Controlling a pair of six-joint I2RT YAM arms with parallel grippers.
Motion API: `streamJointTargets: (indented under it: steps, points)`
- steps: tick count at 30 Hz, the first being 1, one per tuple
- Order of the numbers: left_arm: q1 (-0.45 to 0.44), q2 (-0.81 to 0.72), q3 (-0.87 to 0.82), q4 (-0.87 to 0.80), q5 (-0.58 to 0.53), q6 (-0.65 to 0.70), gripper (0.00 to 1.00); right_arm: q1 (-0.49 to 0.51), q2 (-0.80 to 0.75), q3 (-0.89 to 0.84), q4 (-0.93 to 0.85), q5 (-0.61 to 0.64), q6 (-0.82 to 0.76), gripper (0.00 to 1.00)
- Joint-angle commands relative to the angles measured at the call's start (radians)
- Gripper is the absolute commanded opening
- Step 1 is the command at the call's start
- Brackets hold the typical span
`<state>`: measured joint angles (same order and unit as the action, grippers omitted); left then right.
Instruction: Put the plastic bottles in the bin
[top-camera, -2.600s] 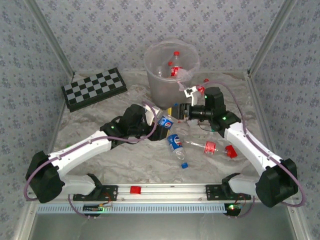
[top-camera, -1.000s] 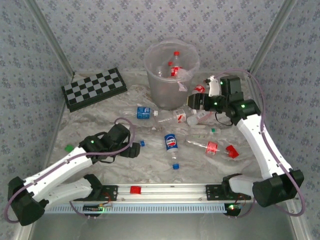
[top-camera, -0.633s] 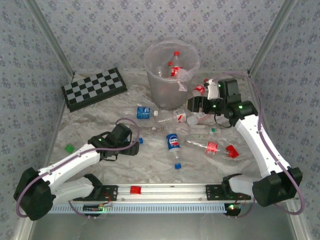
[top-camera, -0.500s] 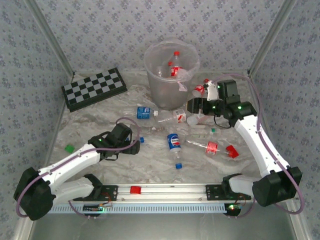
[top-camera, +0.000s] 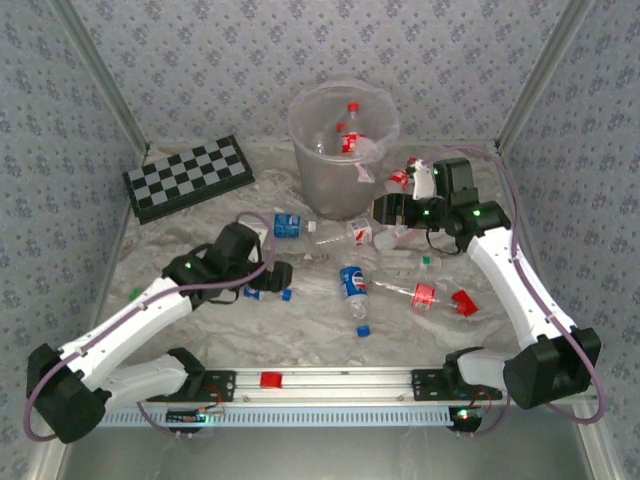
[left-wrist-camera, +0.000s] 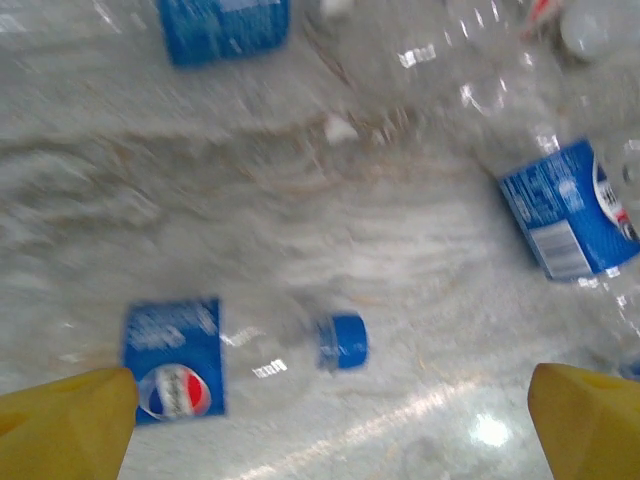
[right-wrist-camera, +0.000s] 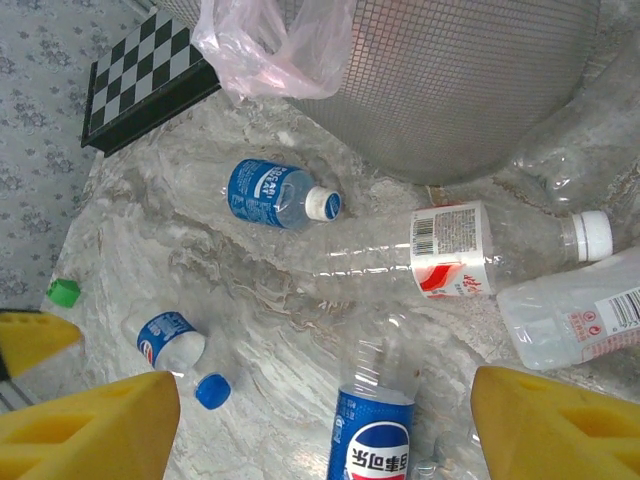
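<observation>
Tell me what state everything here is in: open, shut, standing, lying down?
Left claw: open, holding nothing.
Right claw: open, holding nothing.
Bin: upright, with a red-capped bottle inside.
Blue-label bottle: on its side, blue cap on.
Red-label bottle: on its side, white cap on.
Chessboard: lying flat.

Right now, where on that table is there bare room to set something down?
Bare surface lies between the chessboard and the left arm, and along the near strip between the middle blue-label bottle and the rail. It is crowded in front of the bin, where bottles lie close together.
</observation>
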<state>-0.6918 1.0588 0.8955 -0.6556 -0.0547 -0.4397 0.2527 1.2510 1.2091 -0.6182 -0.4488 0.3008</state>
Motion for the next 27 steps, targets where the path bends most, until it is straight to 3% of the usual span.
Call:
streamJointTargets:
  steps: [1, 4, 6, 9, 13, 19, 27]
  points:
    - [0.102, 0.092, 0.075, -0.183, -0.129, -0.126, 1.0, -0.012, -0.004, 0.006, 0.0, -0.008, -0.015, 0.79]
    - [0.139, 0.138, 0.09, -0.228, -0.122, -0.468, 1.0, -0.019, -0.019, 0.0, -0.004, 0.002, -0.017, 0.79]
    - [0.114, 0.101, 0.02, -0.146, -0.1, -0.662, 1.0, -0.025, -0.022, -0.001, -0.004, 0.004, -0.018, 0.79]
    - [0.046, 0.029, -0.091, 0.0, -0.123, -0.866, 1.0, -0.038, -0.015, 0.007, -0.007, 0.002, -0.02, 0.79]
    - [-0.021, 0.003, -0.149, -0.014, -0.206, -1.077, 1.0, -0.05, 0.007, 0.025, -0.002, -0.01, -0.017, 0.79]
    - [-0.082, 0.064, -0.216, 0.109, -0.237, -1.231, 1.0, -0.052, 0.033, 0.016, 0.012, -0.021, -0.004, 0.79]
    - [-0.137, 0.248, -0.182, 0.252, -0.243, -1.299, 0.97, -0.047, 0.086, 0.111, -0.034, -0.02, -0.049, 0.79]
